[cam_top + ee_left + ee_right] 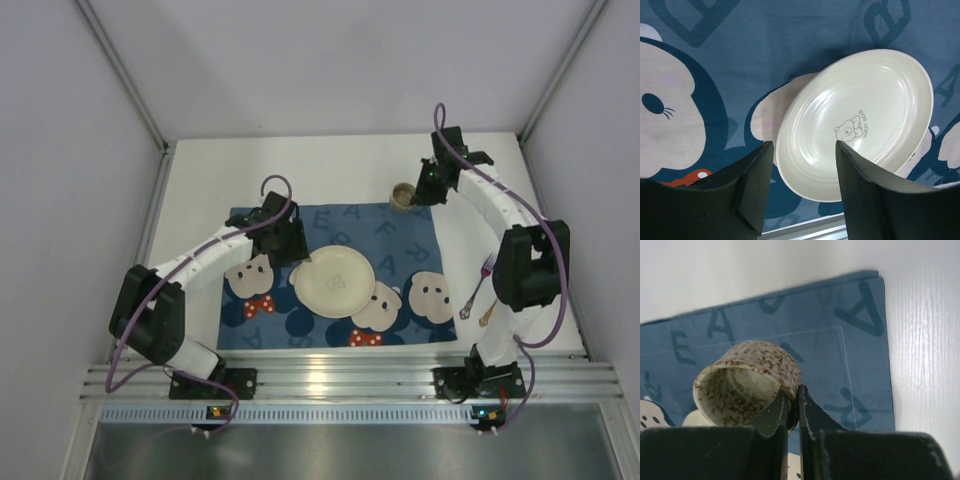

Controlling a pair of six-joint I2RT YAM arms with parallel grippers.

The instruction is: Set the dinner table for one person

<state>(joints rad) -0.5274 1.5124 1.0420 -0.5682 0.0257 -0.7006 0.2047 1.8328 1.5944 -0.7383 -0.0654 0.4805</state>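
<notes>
**A:** Table [195,195] spreads under the mat [400,235], plate [333,281] mid-mat. Cup [757,365] is tipped at the mat's far right corner, right claw [794,397] clamped on its wall.

**B:** I'd level it before letting go. Left claw [804,147] is mid-mat, open, holding nothing.

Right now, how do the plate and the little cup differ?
The plate is wide, shallow and cream; the cup is small, deep and brown-speckled. The plate lies ungripped on the placemat beyond the open left fingers; the cup's wall is pinched by the right fingers. Both are round tableware.
</notes>
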